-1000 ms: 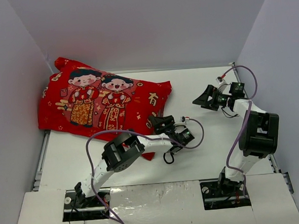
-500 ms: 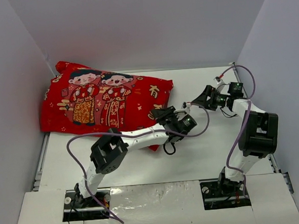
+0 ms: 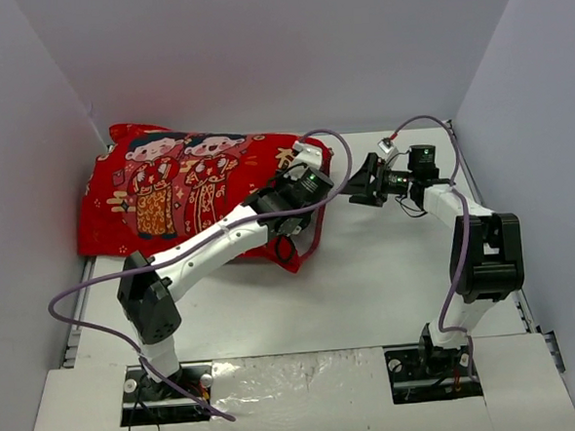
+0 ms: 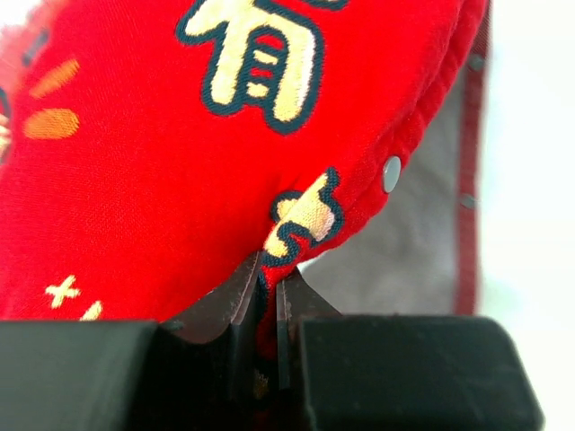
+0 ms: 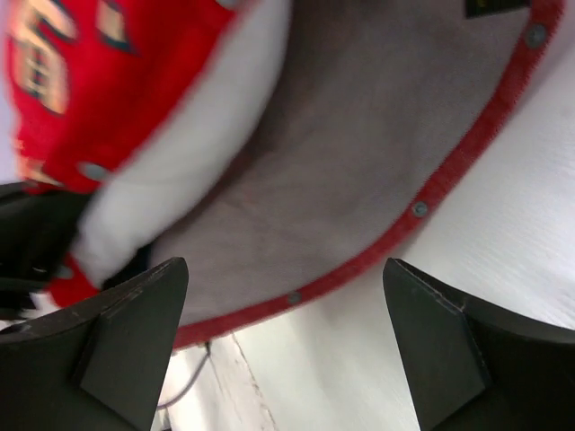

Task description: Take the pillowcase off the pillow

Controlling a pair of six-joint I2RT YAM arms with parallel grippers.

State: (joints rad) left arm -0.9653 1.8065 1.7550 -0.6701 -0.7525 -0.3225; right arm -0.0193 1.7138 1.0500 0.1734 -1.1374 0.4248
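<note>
Here, one pillowcase (image 3: 183, 188) lies at the back left of the table (image 3: 389, 278), close to the left wall, its red face printed with two cartoon figures side by side. One pillow (image 5: 184, 166) sits inside it; only a white bulge of it shows at the cover's open mouth, in the right wrist view. The mouth faces right, and its grey lining (image 5: 359, 135) is exposed.

Two arms reach toward that open end. The left gripper (image 4: 268, 289) is clamped on the pillowcase: its two fingertips pinch a fold of red cloth at the upper lip of the opening, just below a gold character. One metal snap stud (image 4: 391, 171) shows on that lip beside the pinch.

The right gripper (image 5: 287, 305) holds nothing. Its two fingers (image 5: 135, 319) stand wide apart, aimed at the opening, with the lower red hem (image 5: 449, 175) hanging above the table between them. At least three studs can be counted along that hem. From above, the two grippers are near each other at the cover's right end.
</note>
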